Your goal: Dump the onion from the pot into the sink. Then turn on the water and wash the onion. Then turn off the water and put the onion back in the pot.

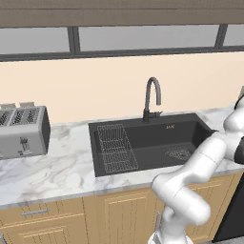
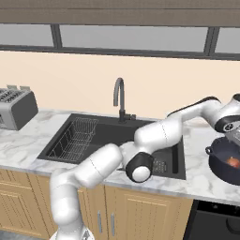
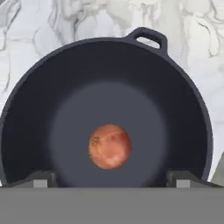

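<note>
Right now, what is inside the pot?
The onion lies alone on the pot's dark floor, near the middle. The open gripper hovers above it, and its fingertips cover a bit of the near wall.

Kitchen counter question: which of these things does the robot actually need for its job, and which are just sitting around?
Needed for the job:
onion, lying in the pot
sink with its faucet
gripper, open above the pot

Just sitting around:
toaster
wire rack in the sink
</note>
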